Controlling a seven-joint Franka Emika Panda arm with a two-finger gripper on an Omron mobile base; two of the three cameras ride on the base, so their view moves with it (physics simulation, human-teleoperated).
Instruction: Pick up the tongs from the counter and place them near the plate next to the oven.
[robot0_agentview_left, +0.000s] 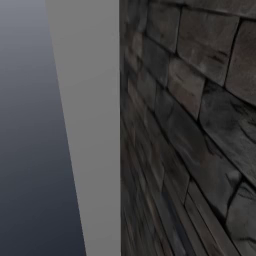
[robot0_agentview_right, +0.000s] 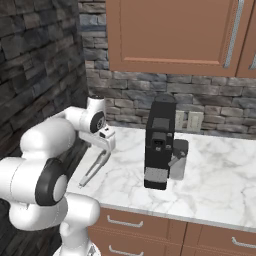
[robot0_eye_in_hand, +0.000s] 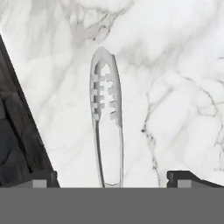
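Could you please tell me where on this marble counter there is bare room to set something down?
The white marble counter lies bare to the right of the tall black coffee machine, out to the front edge. A narrower bare strip runs between that machine and the slender silvery metal tongs. It is crowded at the left, where the gripper hangs over the tongs beside the dark stone wall.

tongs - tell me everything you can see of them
The tongs are slender, silvery-grey and metallic-looking: two thin arms lying close together, ending in a rounded, toothed, slotted head. They lie flat on the white marble counter near its left end, beside the dark stone wall, well left of the black coffee machine. In the hand view they run lengthwise between the open gripper's fingertips, head pointing away. Whether the gripper touches them cannot be told.
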